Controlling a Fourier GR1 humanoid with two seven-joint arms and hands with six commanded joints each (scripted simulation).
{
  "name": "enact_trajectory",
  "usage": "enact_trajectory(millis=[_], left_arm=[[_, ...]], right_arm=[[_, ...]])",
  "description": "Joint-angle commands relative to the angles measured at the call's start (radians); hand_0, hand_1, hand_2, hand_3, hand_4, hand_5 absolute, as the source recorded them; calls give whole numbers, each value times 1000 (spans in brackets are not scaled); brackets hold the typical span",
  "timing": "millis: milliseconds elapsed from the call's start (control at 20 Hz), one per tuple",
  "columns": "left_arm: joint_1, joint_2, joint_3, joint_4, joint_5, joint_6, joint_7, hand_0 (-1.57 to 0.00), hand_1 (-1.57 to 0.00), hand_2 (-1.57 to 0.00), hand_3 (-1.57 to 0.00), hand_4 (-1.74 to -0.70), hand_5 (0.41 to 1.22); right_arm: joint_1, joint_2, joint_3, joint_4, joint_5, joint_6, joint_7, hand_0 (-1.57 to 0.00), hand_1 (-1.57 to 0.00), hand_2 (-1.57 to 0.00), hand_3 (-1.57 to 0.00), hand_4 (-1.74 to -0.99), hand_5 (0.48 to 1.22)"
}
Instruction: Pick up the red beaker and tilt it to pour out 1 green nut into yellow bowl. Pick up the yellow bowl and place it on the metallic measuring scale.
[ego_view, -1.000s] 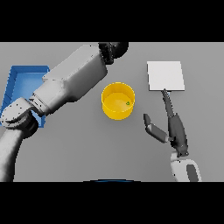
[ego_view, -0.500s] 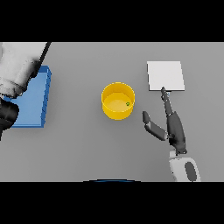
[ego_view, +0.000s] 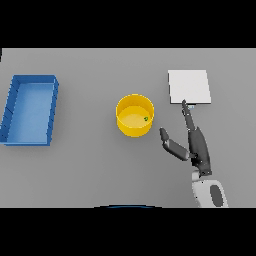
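Bowl stage: yellow bowl (ego_view: 135, 116), green nut (ego_view: 145, 119) inside, stands mid-table, left of the metallic measuring scale (ego_view: 189, 86). Your right hand (ego_view: 196, 145) lies released beside it. Likely light, rigid; grasp its wall below the rim.

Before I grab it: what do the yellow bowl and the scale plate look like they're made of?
The yellow bowl looks like smooth, opaque plastic: uniform colour, soft shading, no sharp glints. The scale shows a flat, pale grey-white matte plate, possibly brushed metal, though no reflections confirm that. A green nut lies inside the bowl.
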Motion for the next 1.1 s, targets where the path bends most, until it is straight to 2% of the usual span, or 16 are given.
enact_trajectory(millis=[0,100,250,300,450,700,800,900,950,1050], left_arm=[[39,4,32,-22,38,27,11,-1571,-1571,-1571,-1452,-1741,1221],[118,-3,84,-55,107,61,58,-1571,-1571,-1571,-1467,-1741,1221],[231,-1,136,-167,186,87,86,-1571,-1571,-1571,-1476,-1741,1221],[273,-5,145,-216,206,94,102,-1571,-1571,-1571,-1479,-1741,1221],[428,-34,154,-405,258,120,213,-1571,-1571,-1571,-1450,-1741,1221],[626,-65,173,-665,310,157,284,-1571,-1571,-1571,-1478,-1741,1221],[684,-94,172,-720,323,178,280,-1571,-1571,-1571,-1512,-1741,1221],[713,-112,175,-751,331,187,318,-1571,-1571,-1571,-1533,-1741,1173],[732,-111,177,-787,339,182,334,-1571,-1571,-1571,-1541,-1741,1151],[765,-129,168,-820,340,187,357,-1571,-1571,-1571,-1552,-1741,1088]], right_arm=[[-3,0,-3,7,1,-3,8,1,1,1,1,-1053,651],[-7,-7,2,-3,20,-11,6,1,1,1,1,-1047,651],[-14,-12,10,-13,48,-21,37,1,1,1,1,-1054,648],[-4,-16,11,-11,50,-20,26,1,1,1,1,-1046,649],[-11,-24,2,-2,34,-9,23,1,1,1,1,-1026,648],[-4,-23,-4,4,12,5,10,1,1,1,1,-1014,648],[9,-22,-3,-1,12,1,-17,1,1,1,1,-1004,648],[13,-17,-6,6,3,2,-18,1,1,1,1,-1006,647],[15,-22,-7,1,2,3,-39,1,1,1,1,-1012,650],[10,-25,-4,-1,15,-2,-22,1,1,1,1,-1012,648]])
